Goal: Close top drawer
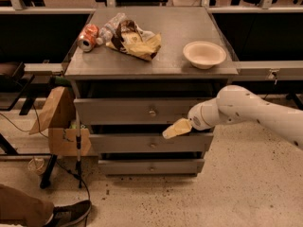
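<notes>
The floor (246, 188) was speckled beige stuff, with a bit of grit near the grey bench (189, 27). Dark recesses sat either side of it under pale rails (42, 69). Brown cardboard (54, 110) leaned by the left side, black cables (78, 174) trailing down. The tool (176, 129) hung in front of the bench, right of middle.

I seem to be in a lab or test room: a speckled hard floor (236, 188), a grey metal cabinet (184, 27) flanked by long metal rails (265, 70), and loose cables (71, 173) and a cardboard box (66, 141) beside it. My gripper (176, 129) hangs at the lower edge of the top drawer (118, 111), right of its knob.
</notes>
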`<state>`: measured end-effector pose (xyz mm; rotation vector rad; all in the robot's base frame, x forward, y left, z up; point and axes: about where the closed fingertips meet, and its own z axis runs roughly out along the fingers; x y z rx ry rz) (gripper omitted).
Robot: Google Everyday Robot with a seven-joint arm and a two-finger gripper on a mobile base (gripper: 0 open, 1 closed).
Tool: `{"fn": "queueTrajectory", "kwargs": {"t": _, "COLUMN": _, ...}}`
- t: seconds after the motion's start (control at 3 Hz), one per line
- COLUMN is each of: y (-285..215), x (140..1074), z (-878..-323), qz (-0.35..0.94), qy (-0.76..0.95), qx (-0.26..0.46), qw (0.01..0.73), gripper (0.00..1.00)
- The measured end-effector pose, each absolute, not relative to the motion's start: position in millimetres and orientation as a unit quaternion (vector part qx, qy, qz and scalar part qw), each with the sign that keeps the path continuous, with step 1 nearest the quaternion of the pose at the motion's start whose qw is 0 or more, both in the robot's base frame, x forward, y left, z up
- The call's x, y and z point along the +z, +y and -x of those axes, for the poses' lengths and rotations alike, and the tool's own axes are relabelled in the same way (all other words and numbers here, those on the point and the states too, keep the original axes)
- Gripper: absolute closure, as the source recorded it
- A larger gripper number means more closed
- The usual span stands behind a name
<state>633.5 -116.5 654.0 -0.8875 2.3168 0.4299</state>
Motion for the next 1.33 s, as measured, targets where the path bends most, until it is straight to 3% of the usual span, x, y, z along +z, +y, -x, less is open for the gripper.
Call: {"fn": "queueTrajectory", "kwargs": {"t": 1.33, "y": -107.9, "x": 665.4, "z": -656.5, "qz": 0.345, "qy": 0.854, "qx": 0.166, "qw": 0.353, "gripper": 0.00}}
